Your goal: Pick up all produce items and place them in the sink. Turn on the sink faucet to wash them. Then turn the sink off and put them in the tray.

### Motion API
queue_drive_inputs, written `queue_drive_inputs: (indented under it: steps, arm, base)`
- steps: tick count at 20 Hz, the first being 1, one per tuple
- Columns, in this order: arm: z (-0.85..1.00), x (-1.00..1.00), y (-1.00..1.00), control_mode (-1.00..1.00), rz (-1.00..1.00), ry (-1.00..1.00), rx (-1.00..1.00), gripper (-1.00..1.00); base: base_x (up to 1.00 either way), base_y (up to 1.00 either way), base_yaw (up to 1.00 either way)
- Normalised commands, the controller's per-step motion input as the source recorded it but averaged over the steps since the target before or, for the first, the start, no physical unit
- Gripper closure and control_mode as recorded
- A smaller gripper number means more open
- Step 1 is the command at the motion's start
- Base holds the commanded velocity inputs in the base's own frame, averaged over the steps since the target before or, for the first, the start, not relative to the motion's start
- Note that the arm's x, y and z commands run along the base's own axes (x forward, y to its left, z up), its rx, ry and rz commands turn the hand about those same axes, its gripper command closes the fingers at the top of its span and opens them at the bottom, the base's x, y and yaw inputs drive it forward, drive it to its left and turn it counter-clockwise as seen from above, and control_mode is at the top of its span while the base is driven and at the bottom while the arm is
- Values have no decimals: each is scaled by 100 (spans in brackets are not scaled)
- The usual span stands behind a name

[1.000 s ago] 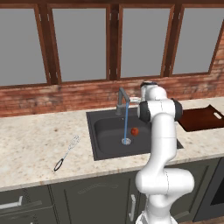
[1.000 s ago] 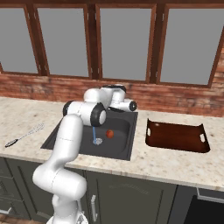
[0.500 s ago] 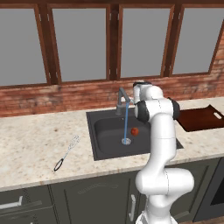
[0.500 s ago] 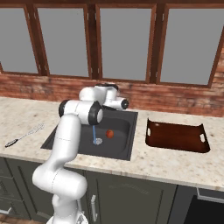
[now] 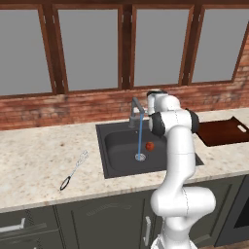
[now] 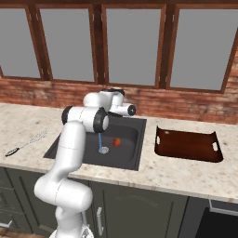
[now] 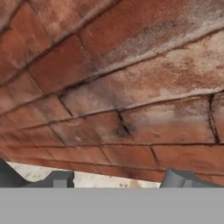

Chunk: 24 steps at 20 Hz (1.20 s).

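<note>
Brick wall is filling the background behind the sink [image 5: 113, 156]. Water is running from the faucet [image 5: 135, 110] beside the red produce [image 5: 150, 145]; the arm has been sliding toward it, likely to shut it. Claw state: open.

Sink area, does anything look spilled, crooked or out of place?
Nothing stands out. A thin blue water stream falls from the dark grey faucet inside the black sink, beside the small red-orange fruit.
</note>
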Motion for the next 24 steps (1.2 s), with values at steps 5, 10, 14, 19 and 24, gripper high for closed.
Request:
queue_drive_inputs:
  steps: [5, 10, 14, 19, 24]
  arm:
    - [0, 13, 42, -100, 9, 13, 11, -100]
    - [1, 18, 40, -100, 15, 14, 14, -100]
    - [0, 2, 42, -100, 15, 12, 12, -100]
    - [0, 0, 43, -100, 13, 11, 12, -100]
    - [0, 0, 45, -100, 10, 12, 14, -100]
  base:
    - [0, 0, 0]
    - [0, 0, 0]
    - [0, 0, 0]
    - [0, 0, 0]
    - [0, 0, 0]
